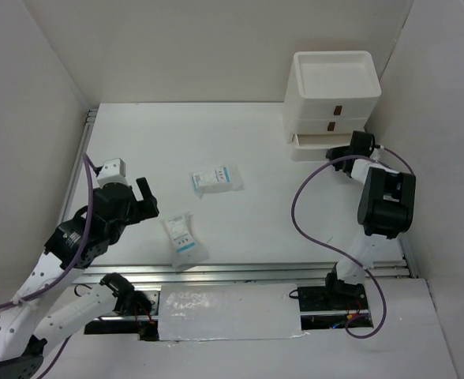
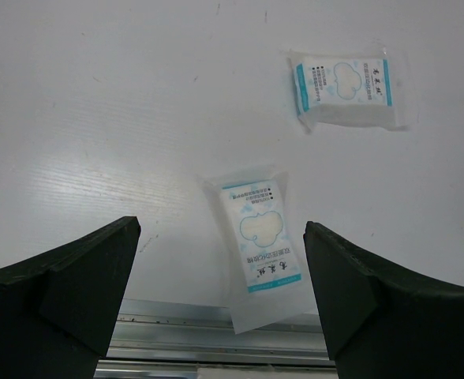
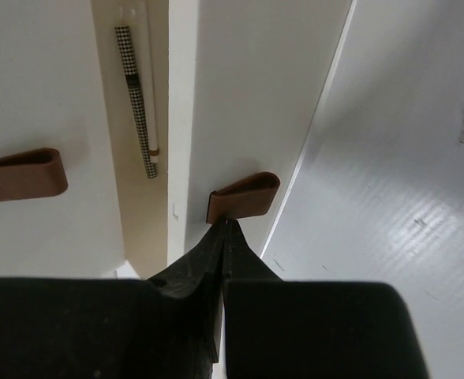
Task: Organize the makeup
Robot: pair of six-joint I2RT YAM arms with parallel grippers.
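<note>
Two white-and-blue printed sachets lie on the table: one at the middle (image 1: 217, 179) (image 2: 346, 87), one near the front edge (image 1: 185, 237) (image 2: 262, 237). My left gripper (image 1: 147, 199) (image 2: 220, 233) is open and empty, hovering above and to the left of the near sachet. My right gripper (image 1: 344, 152) (image 3: 227, 225) is shut, its tips touching the brown handle (image 3: 244, 196) of the bottom drawer (image 1: 315, 142), which stands slightly open. A thin checked pencil (image 3: 137, 95) lies in the drawer gap. Sponges, palettes and compact are out of view.
The white stacked drawer unit (image 1: 332, 87) stands at the back right with a shallow tray on top. A second brown handle (image 3: 23, 174) shows on the drawer above. A metal rail (image 2: 216, 332) runs along the table's front edge. White walls enclose the table.
</note>
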